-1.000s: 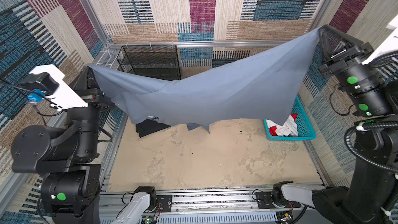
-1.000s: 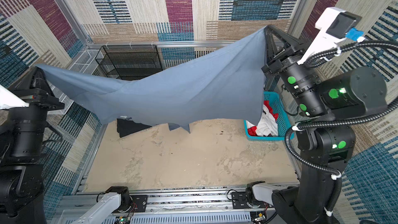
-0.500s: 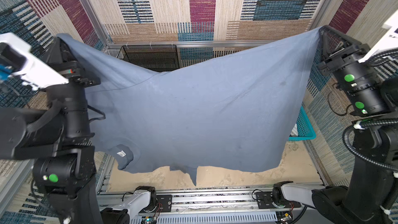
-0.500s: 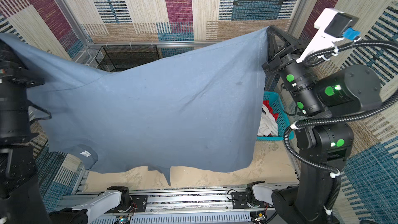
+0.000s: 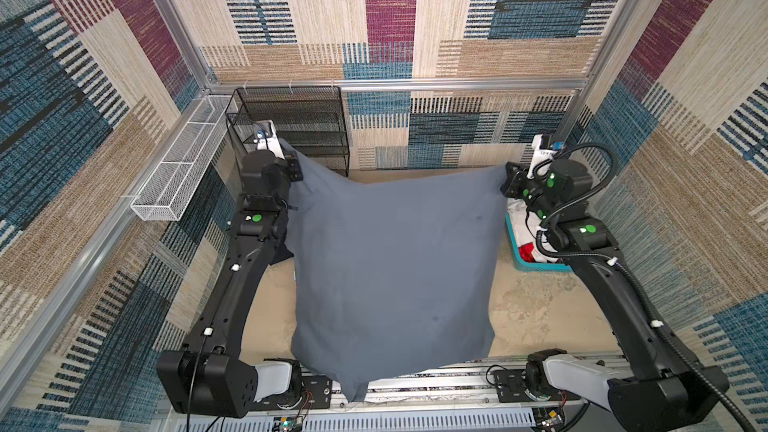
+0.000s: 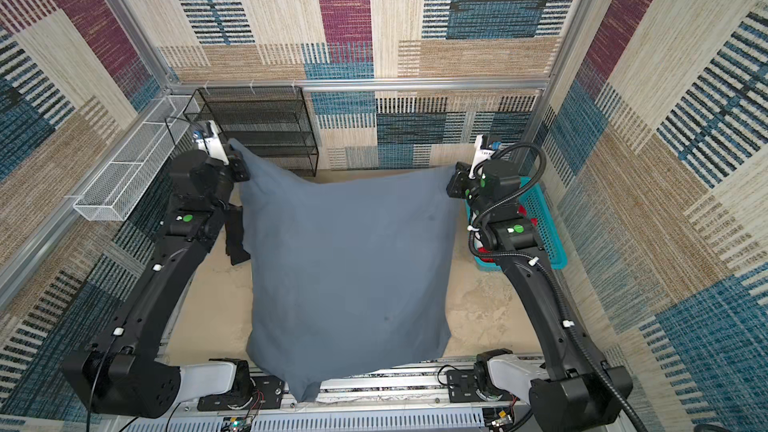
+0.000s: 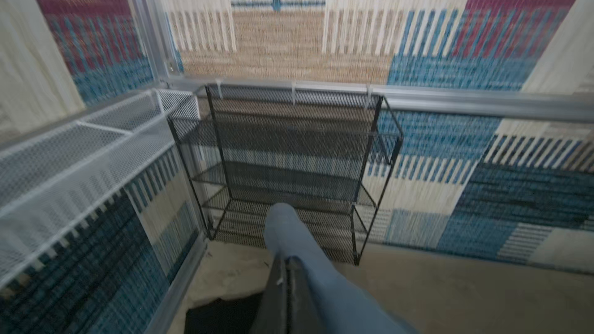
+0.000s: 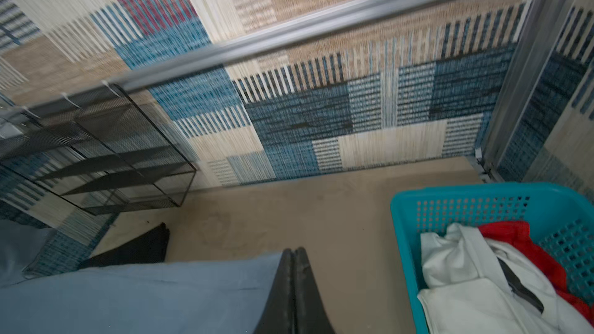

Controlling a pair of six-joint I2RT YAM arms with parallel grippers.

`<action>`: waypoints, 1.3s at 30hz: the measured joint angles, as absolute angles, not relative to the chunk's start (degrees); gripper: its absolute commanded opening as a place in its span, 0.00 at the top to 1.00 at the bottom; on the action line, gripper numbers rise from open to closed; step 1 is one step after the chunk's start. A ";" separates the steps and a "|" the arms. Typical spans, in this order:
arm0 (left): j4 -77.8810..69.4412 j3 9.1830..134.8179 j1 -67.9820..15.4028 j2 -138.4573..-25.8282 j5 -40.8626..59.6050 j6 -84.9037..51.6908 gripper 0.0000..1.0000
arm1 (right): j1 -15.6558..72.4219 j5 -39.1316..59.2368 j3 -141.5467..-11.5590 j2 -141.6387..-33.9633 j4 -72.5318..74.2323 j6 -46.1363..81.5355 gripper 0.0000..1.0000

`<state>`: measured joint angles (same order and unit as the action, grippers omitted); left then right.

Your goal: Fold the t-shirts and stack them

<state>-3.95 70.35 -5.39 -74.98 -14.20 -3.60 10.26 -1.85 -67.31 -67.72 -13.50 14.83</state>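
Mid-table: large slate blue-grey cloth t-shirt [image 5: 390,268] spans the beige tabletop [image 5: 540,305] back to front, with its front edge over the metal front rail [image 5: 436,384]. To its left is a black cloth t-shirt [image 6: 237,238], partly beneath it. At right is a turquoise plastic mesh basket [image 6: 550,238] with a white cloth t-shirt [image 8: 456,258] and red cloth t-shirt [image 8: 508,232] inside. Behind, back-left: black wire-mesh rack [image 5: 299,126].

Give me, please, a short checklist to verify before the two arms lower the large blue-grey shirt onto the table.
1. Left fingers shut on a far corner of the large slate blue-grey cloth t-shirt: ok.
2. Right fingers shut on the other far corner: ok.
3. Shirt spread wide between the arms, without big folds: ok.
4. Near hem fully over the beige table top: not ok, its tip hangs over the front metal rail.
5. Black cloth shirt clear of the landing place: not ok, it lies partly under the blue-grey shirt.
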 measured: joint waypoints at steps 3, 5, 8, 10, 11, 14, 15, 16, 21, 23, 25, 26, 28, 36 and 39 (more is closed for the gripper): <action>-11.60 59.92 -5.58 -74.56 -12.95 -6.04 1.00 | 10.28 -2.11 -60.47 -69.17 -9.17 14.92 1.00; -15.05 54.89 -5.98 -72.82 -12.88 -6.96 1.00 | 10.33 -1.80 -58.19 -69.78 -7.53 14.90 1.00; -17.56 52.12 -6.28 -67.35 -12.93 -7.73 1.00 | 10.33 0.54 -58.06 -69.69 -4.80 14.50 1.00; -18.63 52.51 -6.28 -63.88 -13.15 -7.84 1.00 | 10.33 2.50 -59.18 -68.51 -3.79 14.31 1.00; -18.24 53.56 -6.35 -62.15 -13.15 -7.84 1.00 | 10.33 3.55 -60.49 -67.59 -3.90 14.26 1.00; -13.85 59.99 -6.44 -58.00 -12.84 -7.73 1.00 | 10.33 6.33 -66.87 -64.97 -4.71 14.24 1.00; -11.49 63.42 -6.50 -56.62 -11.94 -7.73 1.00 | 10.33 7.60 -70.08 -63.99 -5.34 14.26 1.00; -8.64 67.29 -6.50 -55.55 -11.33 -7.75 1.00 | 10.33 8.64 -72.73 -63.13 -5.91 14.31 1.00; 1.56 87.11 -6.50 -52.27 -6.20 -7.94 1.00 | 10.39 13.39 -88.03 -59.07 -10.94 14.28 1.00; 4.78 94.56 -6.48 -51.86 -3.84 -7.92 1.00 | 10.37 14.22 -94.45 -58.92 -13.47 14.02 1.00; 6.87 101.30 -6.48 -52.03 -2.04 -7.88 1.00 | 10.37 14.59 -100.12 -59.22 -15.51 13.41 1.00; 8.21 105.32 -6.48 -52.47 -1.08 -7.88 1.00 | 10.39 14.66 -102.59 -59.48 -16.62 13.32 1.00; 10.07 111.00 -6.48 -53.30 0.38 -7.81 1.00 | 10.37 14.98 -106.45 -59.94 -18.74 12.95 1.00; 13.06 121.16 -6.50 -54.28 3.14 -7.25 1.00 | 10.37 14.87 -120.14 -63.09 -25.96 12.25 1.00; 13.04 122.02 -6.50 -55.20 2.72 -6.59 1.00 | 10.37 13.47 -123.57 -64.73 -26.94 11.66 1.00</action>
<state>13.04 122.02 -6.50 -55.20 2.72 -6.59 10.37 13.47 -123.57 -64.73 -26.94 11.66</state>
